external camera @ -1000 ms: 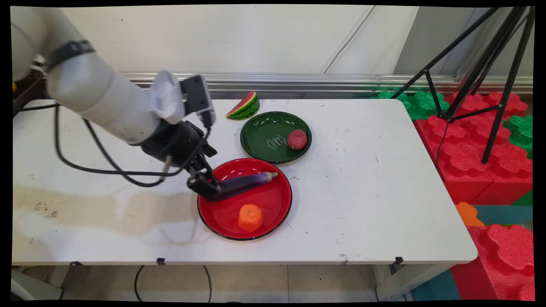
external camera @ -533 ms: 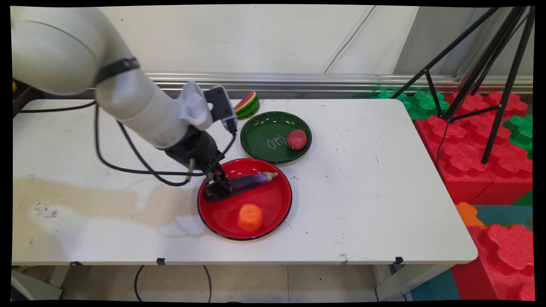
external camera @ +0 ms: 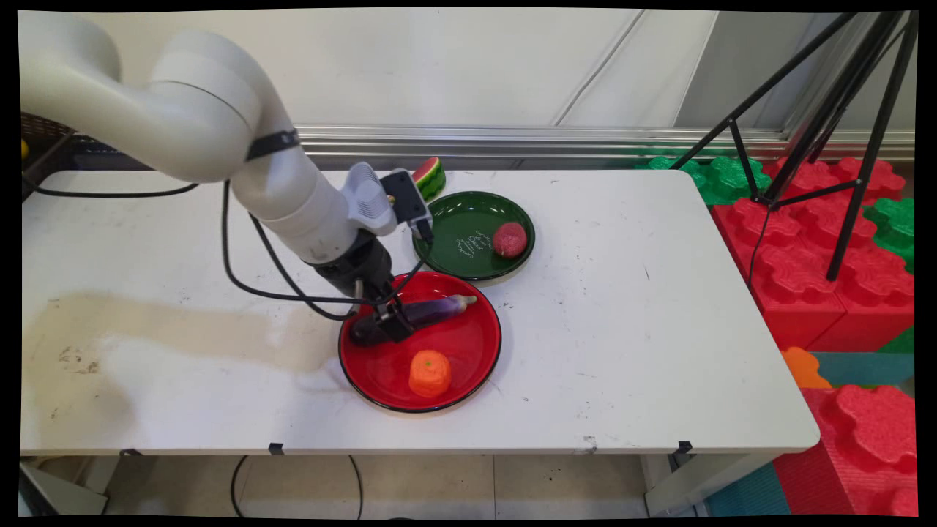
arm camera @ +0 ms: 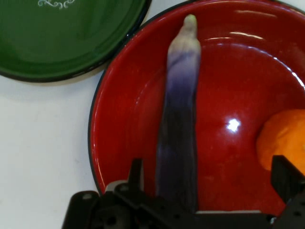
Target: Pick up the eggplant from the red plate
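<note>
Pincer (external camera: pixel 389 327) low at centre frame, over the red plate (external camera: pixel 468 366) on your tabletop (external camera: pixel 622 351): its fingers stand spread, one either side of the purple eggplant (external camera: pixel 432 309), gripping nothing. You see the eggplant lying flat in the plate, its fat end between the fingers, nothing lifted. An orange toy fruit (external camera: pixel 430 373) sits just below; a green plate (external camera: pixel 454 252) holds a pink fruit (external camera: pixel 509 239) above.

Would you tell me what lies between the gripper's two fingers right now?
The long purple toy eggplant lies between the open fingers of the black gripper, nearer one finger, in the glossy red plate; the hand view shows this best.
</note>
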### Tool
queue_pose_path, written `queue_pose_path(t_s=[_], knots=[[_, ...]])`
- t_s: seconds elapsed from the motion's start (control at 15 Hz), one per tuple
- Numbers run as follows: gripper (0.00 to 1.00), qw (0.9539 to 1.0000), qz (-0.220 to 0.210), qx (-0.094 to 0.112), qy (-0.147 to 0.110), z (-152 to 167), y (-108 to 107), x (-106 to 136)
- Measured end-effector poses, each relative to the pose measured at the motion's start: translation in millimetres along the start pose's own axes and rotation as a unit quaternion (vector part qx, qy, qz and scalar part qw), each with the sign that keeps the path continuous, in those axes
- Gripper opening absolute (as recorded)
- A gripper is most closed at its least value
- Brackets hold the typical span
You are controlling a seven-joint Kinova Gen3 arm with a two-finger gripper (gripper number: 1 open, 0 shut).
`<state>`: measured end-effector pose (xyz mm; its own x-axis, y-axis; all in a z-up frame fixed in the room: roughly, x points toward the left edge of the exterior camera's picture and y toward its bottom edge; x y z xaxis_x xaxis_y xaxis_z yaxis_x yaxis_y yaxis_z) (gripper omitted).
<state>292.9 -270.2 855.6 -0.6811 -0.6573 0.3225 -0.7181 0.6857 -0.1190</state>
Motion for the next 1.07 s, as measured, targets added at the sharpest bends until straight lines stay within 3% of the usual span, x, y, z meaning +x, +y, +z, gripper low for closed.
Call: queue_pose_path(t_s=[0.87,0.93,1.07], knots=[[1.0,0.9995,-0.014,-0.01,-0.026,55,-16,2],[0.0,0.9995,-0.014,-0.01,-0.026,56,-16,2],[0.0,0.9995,-0.013,-0.011,-0.026,59,-17,2]])
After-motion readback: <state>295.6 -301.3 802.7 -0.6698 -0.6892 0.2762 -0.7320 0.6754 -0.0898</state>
